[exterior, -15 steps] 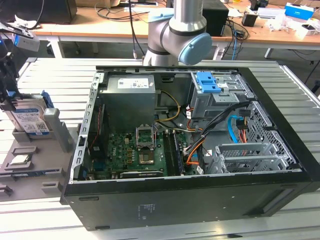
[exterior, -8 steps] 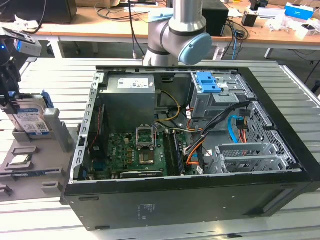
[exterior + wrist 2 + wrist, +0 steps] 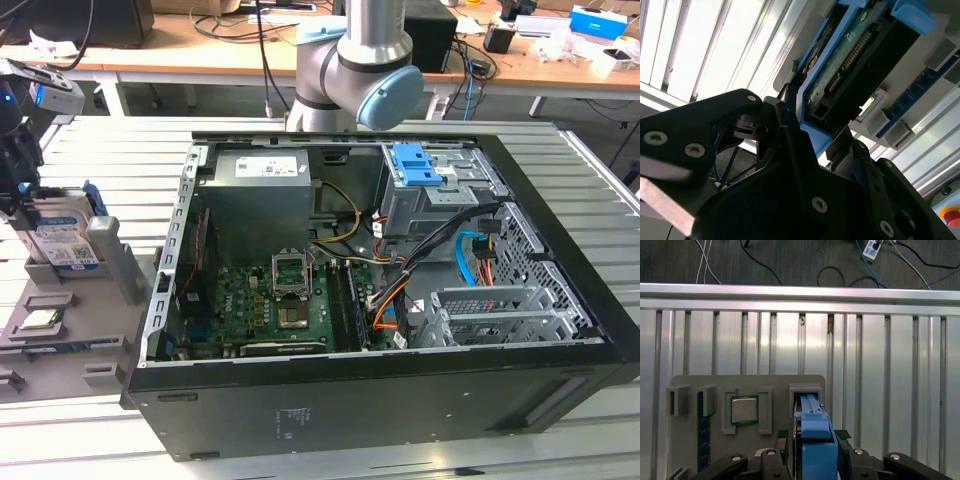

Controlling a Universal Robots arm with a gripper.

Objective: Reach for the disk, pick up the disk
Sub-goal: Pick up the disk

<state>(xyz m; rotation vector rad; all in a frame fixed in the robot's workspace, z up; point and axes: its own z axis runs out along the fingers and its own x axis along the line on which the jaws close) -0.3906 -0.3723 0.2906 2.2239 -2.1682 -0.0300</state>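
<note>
Upper middle of the exterior view: the arm (image 3: 345,55) is a silver-grey tube, its rounded joint closed by a pale blue cap (image 3: 392,97). The gripper (image 3: 812,440) is matt black and angular, studded with silver screws (image 3: 820,204).

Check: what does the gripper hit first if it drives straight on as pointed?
The disk: its blue-railed edge stands in the grey holder, directly ahead of the gripper. The gap between them is unclear.
</note>
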